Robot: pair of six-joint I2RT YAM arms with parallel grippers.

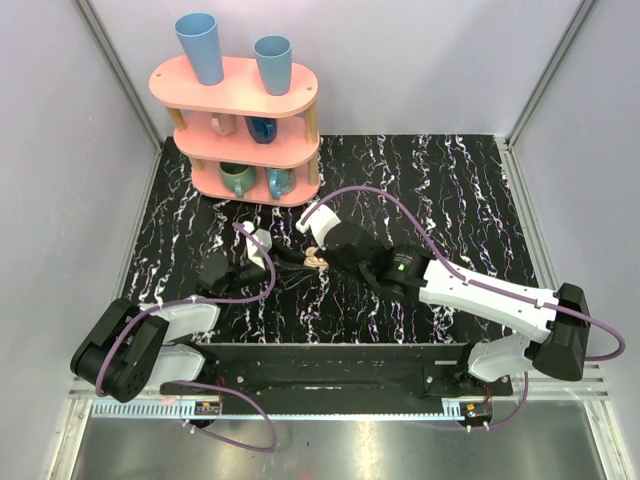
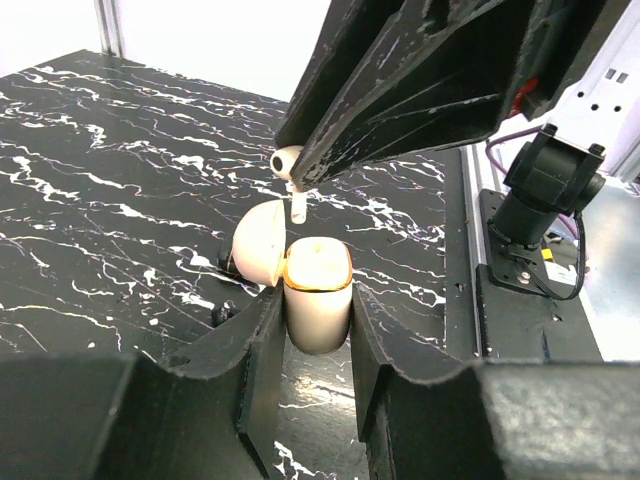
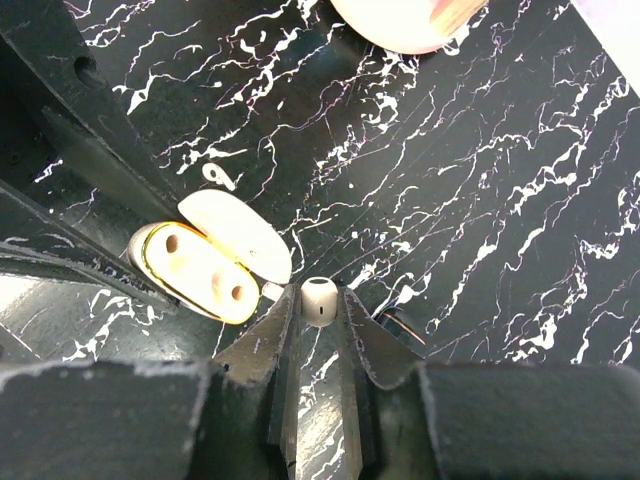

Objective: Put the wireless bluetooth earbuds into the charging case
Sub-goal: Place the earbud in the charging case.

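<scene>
The charging case [image 2: 318, 290] stands upright between my left gripper's [image 2: 318, 308] fingers, which are shut on its cream body. Its lid [image 2: 262, 243] hangs open to the left. In the right wrist view the case [image 3: 195, 272] shows two empty sockets. My right gripper [image 3: 319, 300] is shut on one cream-white earbud [image 3: 319, 298]. From the left wrist view that earbud [image 2: 288, 163] hangs just above the case's open top, stem down. In the top view both grippers, left [image 1: 300, 264] and right [image 1: 322, 250], meet mid-table. The other earbud is not clearly in view.
A pink three-tier shelf [image 1: 245, 120] with blue cups and mugs stands at the back left; its base edge shows in the right wrist view [image 3: 405, 20]. The black marbled table [image 1: 450, 190] stretches right. A metal rail [image 1: 320, 365] runs along the near edge.
</scene>
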